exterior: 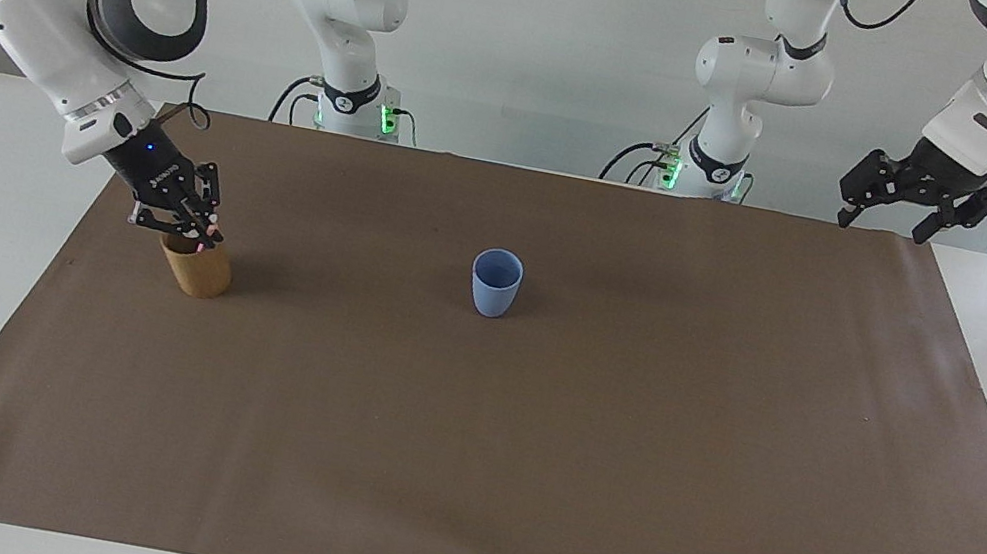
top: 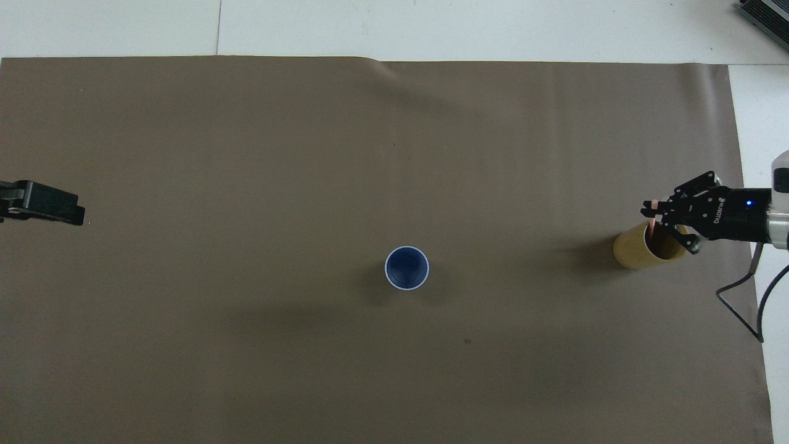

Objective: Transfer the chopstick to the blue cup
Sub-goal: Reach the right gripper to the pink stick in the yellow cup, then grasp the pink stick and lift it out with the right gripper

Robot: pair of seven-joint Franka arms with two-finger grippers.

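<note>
While the left gripper waits with jaws wide over the mat's edge at the left arm's end, the right gripper sits at the tan cup's mouth, pinched on the chopstick. Chopstick: pink, lower part inside the tan cup, near the mat's edge at the right arm's end. Blue cup stands upright mid-mat, well apart from both grippers.

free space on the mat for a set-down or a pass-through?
Bare mat lies all around the blue cup. It is crowded only where the right tool, shut on the chopstick, sits over the bamboo cup. The left tool waits over the mat's left edge.
</note>
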